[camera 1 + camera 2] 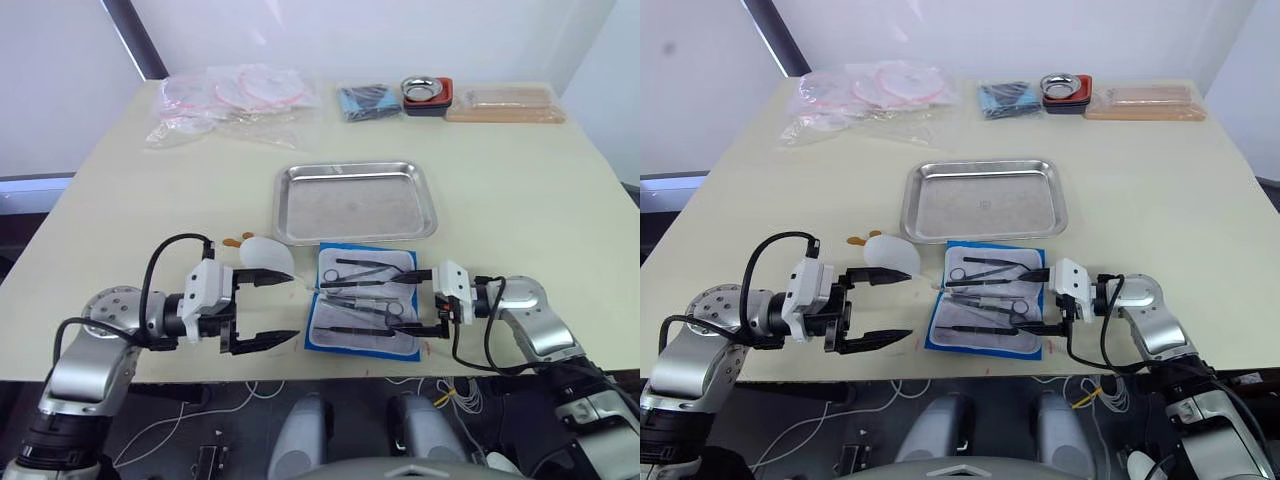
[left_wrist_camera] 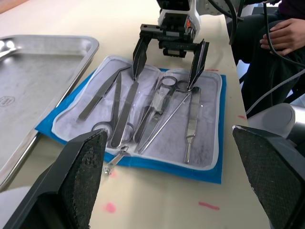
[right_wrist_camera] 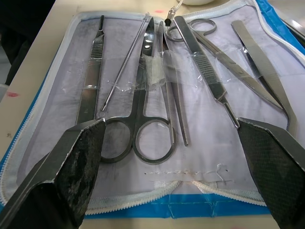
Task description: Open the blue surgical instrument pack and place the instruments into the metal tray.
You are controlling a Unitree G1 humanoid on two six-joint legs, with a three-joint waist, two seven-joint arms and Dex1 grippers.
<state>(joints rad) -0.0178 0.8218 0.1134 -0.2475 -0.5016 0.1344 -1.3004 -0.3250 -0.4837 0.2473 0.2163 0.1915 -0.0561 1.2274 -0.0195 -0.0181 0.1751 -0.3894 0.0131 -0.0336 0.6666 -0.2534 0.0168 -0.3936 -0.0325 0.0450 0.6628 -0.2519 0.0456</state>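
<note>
The metal tray (image 2: 43,71) runs off the left wrist view's edge.

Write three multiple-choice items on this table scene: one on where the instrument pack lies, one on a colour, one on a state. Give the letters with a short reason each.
1. Where does the blue surgical instrument pack lie?
A. inside the tray
B. on the table, on the near side of the metal tray
C. at the table's far edge

2. What colour is the pack's outer border?
A. red
B. green
C. blue

3. What state is the tray in?
A. empty
B. holding scissors
C. covered by cloth

Answers: 1 B, the pack sits between the tray and the robot. 2 C, blue fabric frames the pale lining. 3 A, the instruments lie in the open pack.
</note>
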